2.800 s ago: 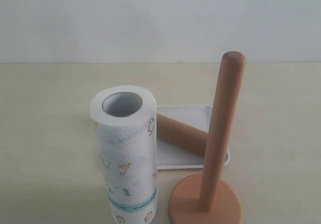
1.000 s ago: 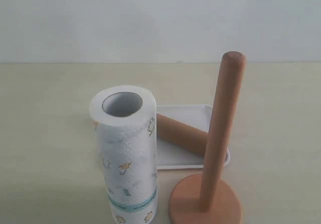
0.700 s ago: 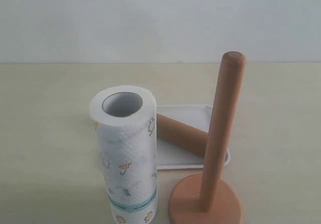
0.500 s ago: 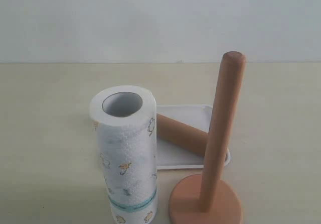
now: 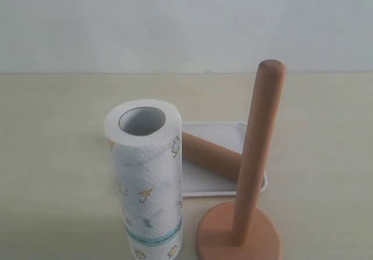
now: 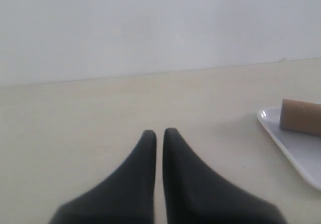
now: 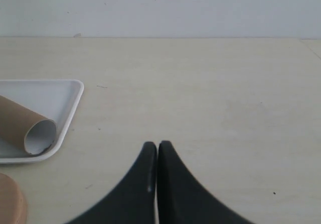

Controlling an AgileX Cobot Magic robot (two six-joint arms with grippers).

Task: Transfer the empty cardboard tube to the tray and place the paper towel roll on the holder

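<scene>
backdrop: plain pale wall (image 5: 175,21) behind a light beige table (image 5: 58,155).
tray (image 5: 215,130): white and shallow, flat on the table near the middle of the exterior view, behind the roll and the holder.
tube (image 5: 210,154): brown cardboard, lying on its side inside the tray at a slant across it. One end is hidden behind the roll, the other behind the holder's post. The right wrist view shows an open end (image 7: 20,118) with a pale inside, close to the tray's rim (image 7: 55,91).
roll (image 5: 147,178): white and embossed, with small yellow prints and a teal band near its bottom. It stands upright on the table with the core hole facing up, just in front of the tray's left part (not on the holder).
holder (image 5: 253,155): reddish-brown wood, round base flat on the table, post upright and bare with a rounded top. It stands to the right of the roll with a gap between them, in front of the tray's right end.
left tool (image 6: 159,133): dark fingers together with nothing between them, over bare table. The tray (image 6: 296,148) and a tube end (image 6: 301,116) show off to one side, well apart from it.
right tool (image 7: 154,144): fingers pressed together and empty, over bare table. The tray's corner and the edge of the holder's base (image 7: 10,204) sit off to one side, apart from it.
</scene>
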